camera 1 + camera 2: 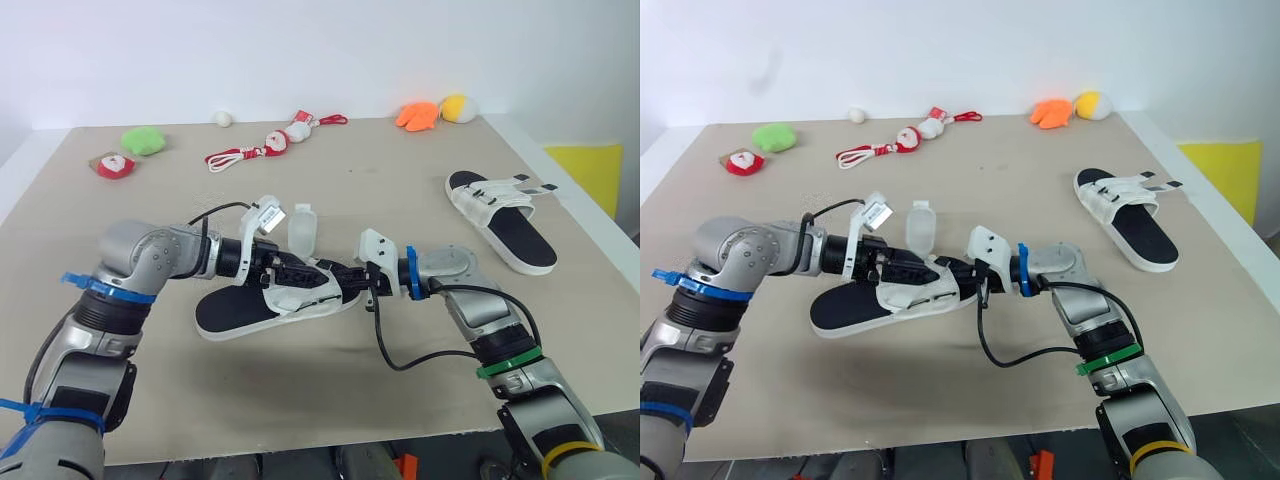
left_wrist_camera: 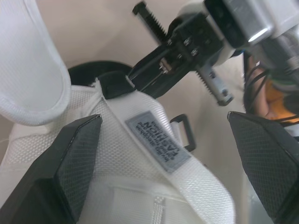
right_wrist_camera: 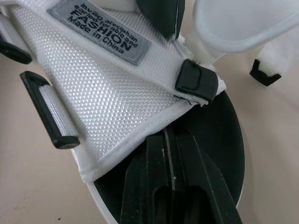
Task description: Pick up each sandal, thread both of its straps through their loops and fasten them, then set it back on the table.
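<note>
Right gripper (image 3: 169, 135) is pinched together on the edge of the near sandal (image 1: 240, 312), at its white upper. The left gripper (image 1: 288, 272) straddles that upper, fingers spread wide. One strap (image 1: 303, 228) stands loose. This sandal sits near-centre over the beige table (image 1: 400, 170); whether its sole touches is unclear. A second sandal (image 1: 505, 225) lies far right. Plush toys (image 1: 143, 140) line the far edge below a white wall (image 1: 320, 50). The right arm hides the near sandal's right end.

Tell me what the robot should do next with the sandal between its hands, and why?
Probably move the open left gripper onto the loose strap and close on it. The right gripper pinches the upper of the near sandal, and that strap stands free, not through a black loop.
</note>
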`<state>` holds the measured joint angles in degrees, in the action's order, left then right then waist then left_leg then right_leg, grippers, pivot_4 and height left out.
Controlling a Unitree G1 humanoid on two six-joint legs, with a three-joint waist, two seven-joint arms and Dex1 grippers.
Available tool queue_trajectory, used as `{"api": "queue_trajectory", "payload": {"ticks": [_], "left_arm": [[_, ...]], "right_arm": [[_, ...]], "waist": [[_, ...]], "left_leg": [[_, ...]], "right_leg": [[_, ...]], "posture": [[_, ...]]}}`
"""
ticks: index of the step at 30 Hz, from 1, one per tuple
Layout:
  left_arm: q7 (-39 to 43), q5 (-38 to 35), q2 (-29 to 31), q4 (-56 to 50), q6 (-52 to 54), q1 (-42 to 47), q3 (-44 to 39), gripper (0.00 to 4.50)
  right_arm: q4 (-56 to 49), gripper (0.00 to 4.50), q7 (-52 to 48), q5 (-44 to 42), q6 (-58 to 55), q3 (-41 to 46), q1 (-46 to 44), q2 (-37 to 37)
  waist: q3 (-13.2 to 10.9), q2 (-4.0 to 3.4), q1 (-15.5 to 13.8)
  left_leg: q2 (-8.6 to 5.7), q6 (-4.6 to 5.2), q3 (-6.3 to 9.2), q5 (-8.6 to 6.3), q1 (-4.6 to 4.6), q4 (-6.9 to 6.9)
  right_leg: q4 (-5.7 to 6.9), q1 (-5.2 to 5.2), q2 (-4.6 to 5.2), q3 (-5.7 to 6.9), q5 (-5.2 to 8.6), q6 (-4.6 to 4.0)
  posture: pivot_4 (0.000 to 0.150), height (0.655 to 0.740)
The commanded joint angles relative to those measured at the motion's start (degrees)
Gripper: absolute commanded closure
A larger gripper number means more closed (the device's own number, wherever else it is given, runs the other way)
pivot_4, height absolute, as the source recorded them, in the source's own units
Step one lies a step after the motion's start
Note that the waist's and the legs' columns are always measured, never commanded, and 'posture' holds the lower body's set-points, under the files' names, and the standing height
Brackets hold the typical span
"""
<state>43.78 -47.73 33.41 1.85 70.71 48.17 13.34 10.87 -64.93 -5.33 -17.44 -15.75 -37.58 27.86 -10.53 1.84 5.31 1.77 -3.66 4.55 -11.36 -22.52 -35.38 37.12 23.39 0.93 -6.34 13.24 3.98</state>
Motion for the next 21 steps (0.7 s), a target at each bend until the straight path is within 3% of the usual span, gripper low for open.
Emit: {"api": "queue_trajectory", "payload": {"ticks": [1,9,10,13,15,21], "left_arm": [[1.17,2.33,-0.26,-1.39,-0.14,0.07,1.11,0.04],[4.56,1.86,-1.74,-5.85,0.97,-0.74,0.41,0.04],[4.66,2.16,-1.82,-5.79,0.93,-0.68,0.31,0.58],[5.26,2.61,-1.77,-6.00,1.01,-0.86,0.25,1.55],[5.46,2.82,-1.72,-6.38,1.04,-1.12,0.27,2.75],[6.17,4.03,-1.37,-6.37,-0.33,-1.82,0.20,4.41]], "right_arm": [[-0.78,4.50,0.33,0.47,-0.80,-0.81,0.89,0.10],[-0.70,4.50,0.77,0.42,-1.08,-0.59,0.69,-0.13],[-0.65,4.50,0.81,0.42,-1.08,-0.59,0.65,-0.17],[-0.67,4.50,0.83,0.34,-1.12,-0.56,0.64,-0.20],[-0.76,4.50,0.84,0.30,-1.13,-0.53,0.72,-0.15],[-0.76,4.50,0.93,0.24,-1.16,-0.48,0.65,-0.23]], "waist": [[0.00,0.00,0.00],[0.00,0.00,0.01],[0.00,0.00,0.01],[0.00,0.00,0.01],[0.00,0.00,0.01],[0.00,0.00,0.01]], "left_leg": [[0.00,0.00,0.00,0.00,0.00,0.00],[0.00,-0.02,0.00,0.00,-0.01,0.00],[0.00,-0.02,0.00,0.00,-0.01,0.00],[0.00,-0.02,0.00,0.00,-0.01,-0.01],[0.00,-0.02,0.00,0.00,-0.01,-0.01],[0.00,-0.02,0.00,0.00,-0.01,-0.01]], "right_leg": [[0.00,-0.01,0.00,0.00,0.00,0.00],[0.00,0.00,0.01,0.00,0.00,0.01],[0.00,0.00,0.00,0.00,0.00,0.01],[0.00,0.00,0.01,0.00,-0.01,0.02],[0.00,0.00,0.01,0.00,-0.01,0.02],[0.00,0.00,0.01,-0.01,-0.02,0.02]], "posture": [[0.150,0.7400],[0.150,0.7400],[0.150,0.7400],[0.150,0.7400],[0.150,0.7400],[0.150,0.7400]]}}
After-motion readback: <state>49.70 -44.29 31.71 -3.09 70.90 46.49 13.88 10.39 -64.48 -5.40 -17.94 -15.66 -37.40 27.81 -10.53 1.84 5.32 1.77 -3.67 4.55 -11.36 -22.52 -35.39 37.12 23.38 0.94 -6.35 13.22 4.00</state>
